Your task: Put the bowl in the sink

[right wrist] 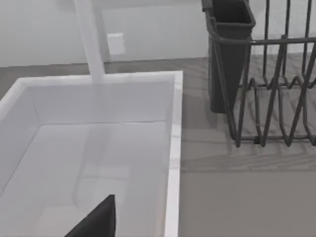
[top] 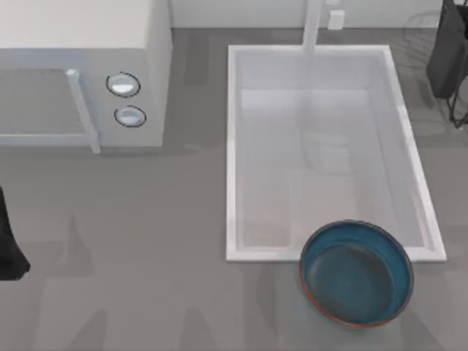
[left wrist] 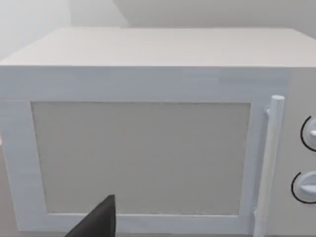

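The teal-blue bowl [top: 356, 273] with a reddish-brown rim sits upright at the front right of the table. Its far edge overlaps the front rim of the sink [top: 232, 146]. The sink is a large white basin with a pale inside and a white faucet post [top: 312, 25] at its back; the sink [right wrist: 174, 128] also fills much of the right wrist view. My left arm [top: 9, 248] is parked at the table's left edge, far from the bowl. A dark part of my left gripper [left wrist: 98, 221] faces the microwave. A dark part of my right gripper [right wrist: 98, 221] hangs over the sink's inside.
A white microwave [top: 80, 69] with two round knobs and a bar handle stands at the back left. A dark wire dish rack [right wrist: 276, 98] with a dark cup holder [top: 447, 51] stands right of the sink. Grey tabletop lies open between microwave, sink and the front edge.
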`<control>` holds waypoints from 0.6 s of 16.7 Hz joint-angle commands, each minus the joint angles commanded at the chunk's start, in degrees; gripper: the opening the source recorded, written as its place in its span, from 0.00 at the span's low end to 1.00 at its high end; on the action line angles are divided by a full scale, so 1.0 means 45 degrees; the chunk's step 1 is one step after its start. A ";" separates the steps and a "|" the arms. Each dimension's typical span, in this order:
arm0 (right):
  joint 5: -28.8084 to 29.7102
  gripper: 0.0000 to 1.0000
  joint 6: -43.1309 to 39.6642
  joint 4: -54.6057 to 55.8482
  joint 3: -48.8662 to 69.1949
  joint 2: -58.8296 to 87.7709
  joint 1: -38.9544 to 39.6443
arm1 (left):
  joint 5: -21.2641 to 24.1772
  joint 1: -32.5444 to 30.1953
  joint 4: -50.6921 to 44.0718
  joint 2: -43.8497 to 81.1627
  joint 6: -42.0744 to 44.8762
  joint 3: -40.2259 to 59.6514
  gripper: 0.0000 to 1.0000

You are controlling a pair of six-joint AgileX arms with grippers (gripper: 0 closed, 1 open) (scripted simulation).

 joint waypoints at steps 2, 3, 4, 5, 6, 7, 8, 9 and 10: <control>0.0067 1.00 0.0676 -0.1519 0.1503 0.2040 0.0653 | 0.0000 0.0000 0.0000 0.0000 0.0000 0.0000 1.00; 0.0105 1.00 0.1039 -0.2350 0.2308 0.3220 0.1004 | 0.0000 0.0000 0.0000 0.0000 0.0000 0.0000 1.00; 0.0144 1.00 0.1409 -0.3206 0.3127 0.4453 0.1366 | 0.0000 0.0000 0.0000 0.0000 0.0000 0.0000 1.00; 0.0183 1.00 0.1784 -0.4075 0.3949 0.5712 0.1733 | 0.0000 0.0000 0.0000 0.0000 0.0000 0.0000 1.00; 0.0221 1.00 0.2158 -0.4944 0.4768 0.6965 0.2103 | 0.0000 0.0000 0.0000 0.0000 0.0000 0.0000 1.00; 0.0256 1.00 0.2527 -0.5798 0.5574 0.8185 0.2469 | 0.0000 0.0000 0.0000 0.0000 0.0000 0.0000 1.00; 0.0288 1.00 0.2888 -0.6628 0.6353 0.9340 0.2829 | 0.0000 0.0000 0.0000 0.0000 0.0000 0.0000 1.00; 0.0316 1.00 0.3237 -0.7427 0.7105 1.0403 0.3178 | 0.0000 0.0000 0.0000 0.0000 0.0000 0.0000 1.00; 0.0340 1.00 0.3570 -0.8179 0.7834 1.1369 0.3509 | 0.0000 0.0000 0.0000 0.0000 0.0000 0.0000 1.00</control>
